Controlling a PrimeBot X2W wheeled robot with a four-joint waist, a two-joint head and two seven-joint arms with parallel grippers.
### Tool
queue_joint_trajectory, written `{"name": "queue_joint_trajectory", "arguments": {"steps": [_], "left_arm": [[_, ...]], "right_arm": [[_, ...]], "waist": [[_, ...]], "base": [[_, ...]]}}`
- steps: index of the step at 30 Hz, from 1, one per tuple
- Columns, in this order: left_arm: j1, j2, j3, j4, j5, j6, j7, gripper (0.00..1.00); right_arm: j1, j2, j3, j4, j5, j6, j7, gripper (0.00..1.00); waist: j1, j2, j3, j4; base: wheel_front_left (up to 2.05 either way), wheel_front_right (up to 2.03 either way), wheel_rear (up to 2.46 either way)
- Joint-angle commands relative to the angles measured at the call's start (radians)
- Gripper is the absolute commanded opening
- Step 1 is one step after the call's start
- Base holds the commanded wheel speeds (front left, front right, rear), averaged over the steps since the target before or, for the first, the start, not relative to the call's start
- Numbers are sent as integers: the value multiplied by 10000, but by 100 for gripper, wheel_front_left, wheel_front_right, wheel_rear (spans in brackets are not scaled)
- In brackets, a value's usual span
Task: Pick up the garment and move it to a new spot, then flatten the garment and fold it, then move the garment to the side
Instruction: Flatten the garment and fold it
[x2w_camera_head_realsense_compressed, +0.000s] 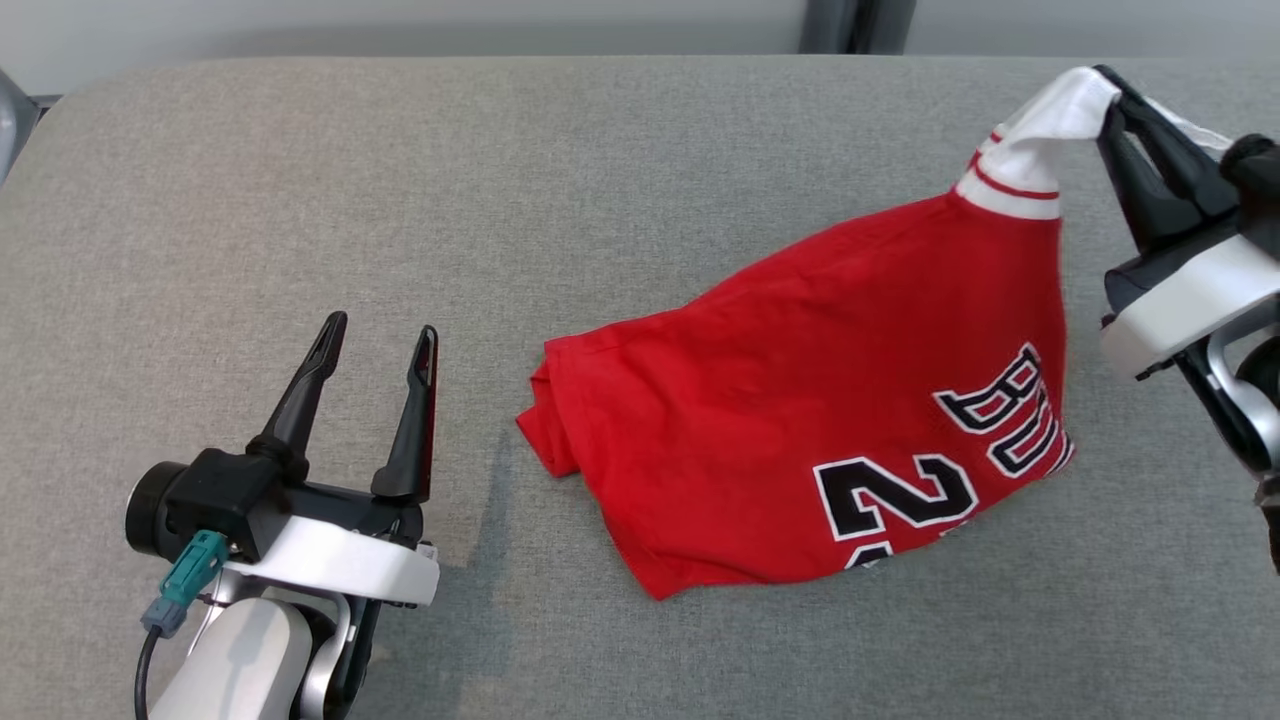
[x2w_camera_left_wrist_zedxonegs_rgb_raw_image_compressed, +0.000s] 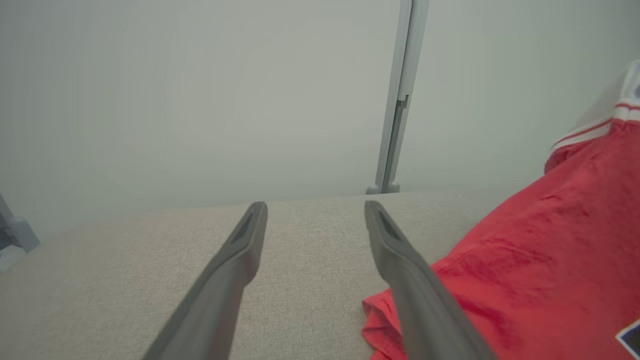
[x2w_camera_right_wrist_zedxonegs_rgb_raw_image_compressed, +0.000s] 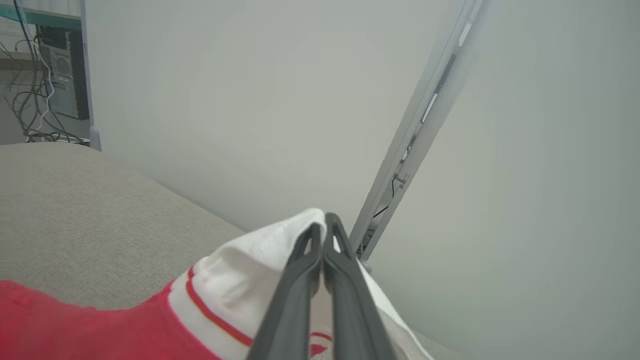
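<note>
While our left gripper (x2w_camera_head_realsense_compressed: 382, 328) hovers spread over the grey fabric surface (x2w_camera_head_realsense_compressed: 300, 180), our right gripper (x2w_camera_head_realsense_compressed: 1110, 90) pinches the red jersey (x2w_camera_head_realsense_compressed: 850, 400) by its white trim, perhaps an armhole, held raised; the rest lies crumpled centre-right.

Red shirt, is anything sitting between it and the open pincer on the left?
No, nothing visible. Only bare grey table lies between the left pincer and the red shirt's crumpled edge. The right pincer is shut on its white trim.

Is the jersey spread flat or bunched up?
Bunched, not flat: the right gripper pinches the jersey by its white trim, tenting it above the grey surface; its left end lies crumpled.
</note>
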Motion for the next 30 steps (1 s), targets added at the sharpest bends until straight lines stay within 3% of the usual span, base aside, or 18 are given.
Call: {"name": "queue_joint_trajectory", "arguments": {"steps": [1,7,15,23,30], "left_arm": [[36,51,52,12,41,-31,-53,100],[137,8,-28,-26,29,-29,-60,100],[149,154,-14,-65,-69,-5,44,100],[219,271,53,-224,-79,173,127,100],[289,290,68,-186,-133,232,126,100]], "right_arm": [[105,-84,113,-359,-56,-7,362,0],[2095,253,47,-1194,294,-7,1837,0],[4756,1821,-597,-343,395,-5,1335,0],[4787,2648,-1744,-202,-90,-7,115,0],[4759,2769,-2342,-541,-471,-5,177,0]], "waist": [[0,0,-69,-95],[0,0,-104,-193],[0,0,-36,-364],[0,0,-102,-521],[0,0,-327,-499]], "base": [[0,0,0],[0,0,0],[0,0,0],[0,0,0],[0,0,0]]}}
